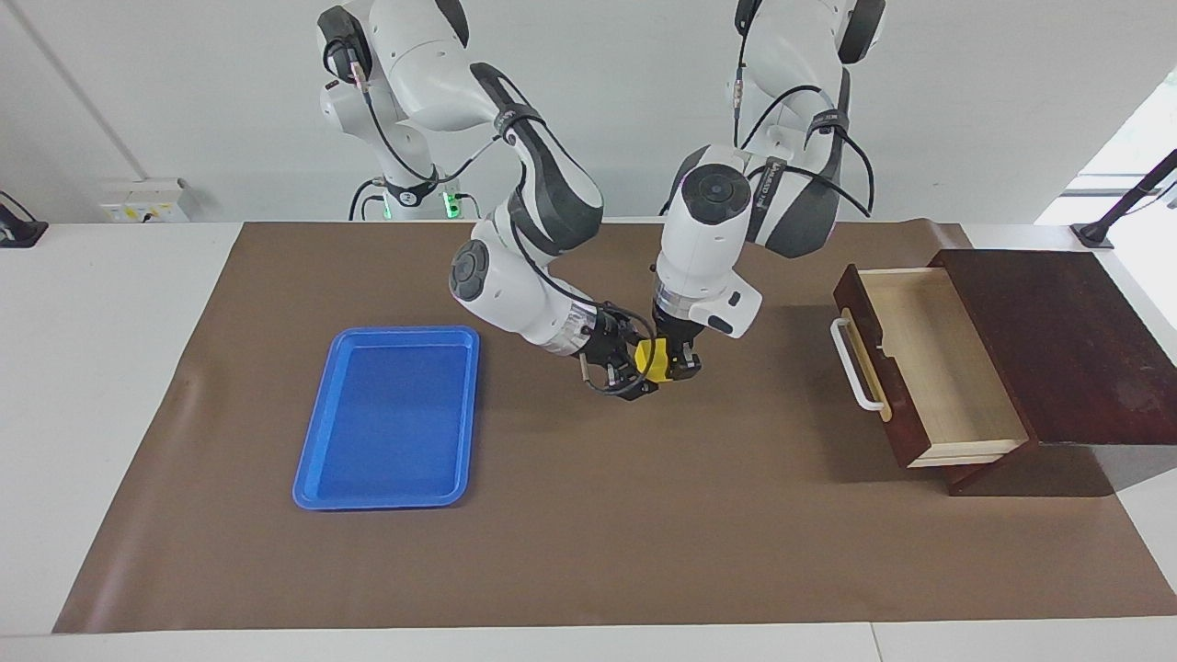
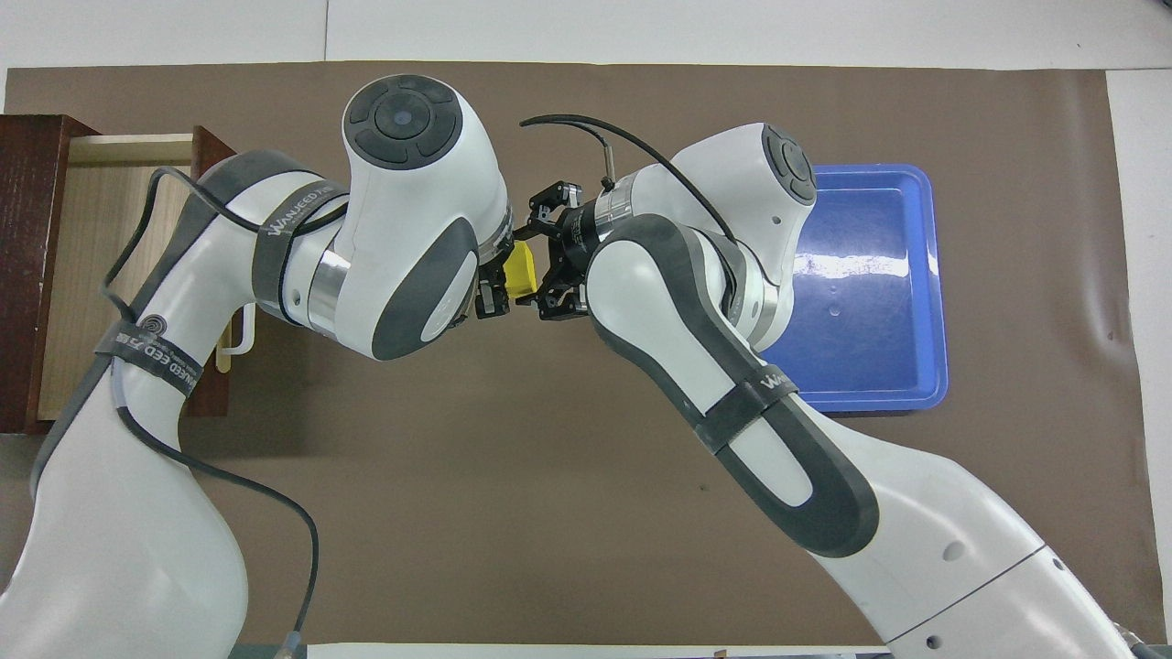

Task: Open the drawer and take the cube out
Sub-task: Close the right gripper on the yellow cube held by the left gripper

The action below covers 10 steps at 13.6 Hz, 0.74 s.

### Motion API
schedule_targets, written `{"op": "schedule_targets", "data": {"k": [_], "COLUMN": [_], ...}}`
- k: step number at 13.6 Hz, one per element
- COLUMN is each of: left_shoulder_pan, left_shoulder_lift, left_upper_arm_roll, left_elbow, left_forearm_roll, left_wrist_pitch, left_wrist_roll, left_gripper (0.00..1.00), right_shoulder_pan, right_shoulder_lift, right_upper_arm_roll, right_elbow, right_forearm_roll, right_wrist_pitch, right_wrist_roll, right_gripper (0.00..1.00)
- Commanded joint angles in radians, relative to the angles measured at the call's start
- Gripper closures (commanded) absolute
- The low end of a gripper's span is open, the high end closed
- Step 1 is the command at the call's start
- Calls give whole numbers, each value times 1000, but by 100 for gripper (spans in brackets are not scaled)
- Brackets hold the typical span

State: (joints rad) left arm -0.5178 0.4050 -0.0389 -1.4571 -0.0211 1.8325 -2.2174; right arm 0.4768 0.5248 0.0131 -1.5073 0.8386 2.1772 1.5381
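Observation:
The yellow cube (image 1: pixel 654 357) (image 2: pixel 523 272) hangs in the air over the middle of the brown mat. My left gripper (image 1: pixel 671 362) (image 2: pixel 499 291) points down and is shut on it. My right gripper (image 1: pixel 636 370) (image 2: pixel 544 264) comes in sideways from the blue tray's end, open, with a finger on either side of the cube. I cannot see whether those fingers touch it. The dark wooden drawer (image 1: pixel 947 386) (image 2: pixel 92 247) stands pulled out at the left arm's end of the table, its pale inside bare, its white handle (image 1: pixel 851 363) facing the mat's middle.
A flat blue tray (image 1: pixel 386 414) (image 2: pixel 870 275) lies on the mat toward the right arm's end. The drawer's dark cabinet (image 1: pixel 1057 340) sits at the table's edge. The brown mat (image 1: pixel 588 533) covers most of the table.

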Motion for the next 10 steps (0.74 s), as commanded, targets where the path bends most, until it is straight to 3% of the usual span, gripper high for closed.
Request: {"op": "schedule_targets", "data": {"k": [1, 3, 4, 5, 10], "left_shoulder_pan": [-13, -13, -13, -13, -14], "left_shoulder_lift": [-9, -9, -9, -9, -9], "left_upper_arm_roll": [11, 11, 13, 13, 13], "left_elbow": [-20, -25, -26, -25, -25], "left_forearm_roll": [12, 13, 13, 13, 13], "left_wrist_pitch": [22, 22, 21, 22, 21], "left_wrist_roll": [-7, -7, -7, -7, -4], "left_gripper": [100, 100, 100, 100, 100], "right_shoulder_pan": [5, 5, 5, 6, 26], "right_shoulder_lift": [7, 7, 7, 7, 7], "right_upper_arm_roll": [-4, -4, -4, -4, -5], "right_elbow": [6, 1, 1, -1, -11], "right_forearm_roll": [-19, -19, -19, -19, -21], "right_wrist_pitch": [18, 19, 24, 32, 67], "right_wrist_roll": [28, 28, 28, 28, 27], "right_gripper": [28, 40, 77, 100, 100]}}
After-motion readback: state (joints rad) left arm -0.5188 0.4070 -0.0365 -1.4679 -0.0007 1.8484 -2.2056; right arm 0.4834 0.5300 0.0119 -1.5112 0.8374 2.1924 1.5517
